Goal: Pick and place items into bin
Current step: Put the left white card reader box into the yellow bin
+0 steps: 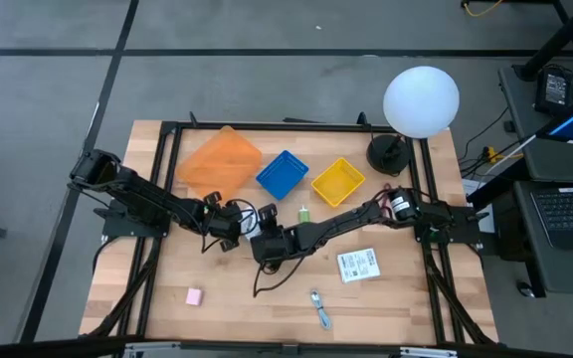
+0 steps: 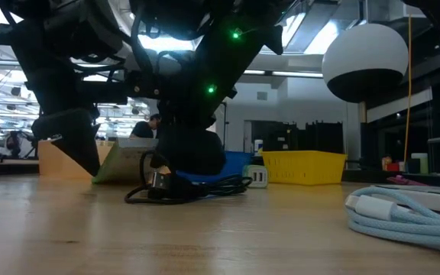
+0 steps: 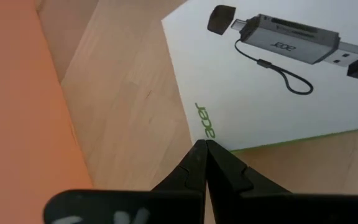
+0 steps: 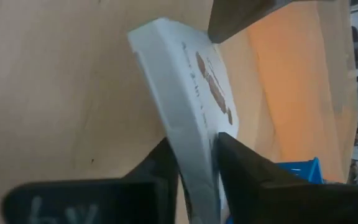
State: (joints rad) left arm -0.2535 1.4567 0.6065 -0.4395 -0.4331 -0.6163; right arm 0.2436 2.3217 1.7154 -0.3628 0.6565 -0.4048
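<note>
- My right gripper [image 4: 194, 165] has its two fingers on either side of a thin white box [image 4: 185, 118], pinching it by its narrow edge. The box stands tipped up on edge instead of lying flat, which I judge is what gives me a face on each side to clamp.
- My left gripper [image 3: 205, 148] is fully closed, fingers tip to tip, with the point resting at the box's lower edge beside the green "acer" print. I read this as a prop or wedge: a closed tip pushed against a flat carton holds it tilted so the other arm can get at its rim.
- In the high view both grippers meet at table centre, left gripper [image 1: 229, 221] just beside right gripper [image 1: 267, 244], in front of the row of bins.
- The box's printed face shows a card-reader style dongle with a lanyard, seen in the left wrist view.
- Bins: orange bin [image 1: 219, 161], blue bin [image 1: 283, 174], yellow bin [image 1: 337, 182], all near and behind the box. The orange one is closest in my right wrist view.
- Black coiled cable [image 2: 186, 189] lies on the wood directly beneath my arms; risk of snagging it on lift.
- Still loose on the table: pink block [image 1: 194, 296], white printed packet [image 1: 358, 265], light blue bundled cable, tiny green piece [image 1: 304, 213].
- Judgement: grip looks shallow; a thin carton held at its edge may pivot.
</note>
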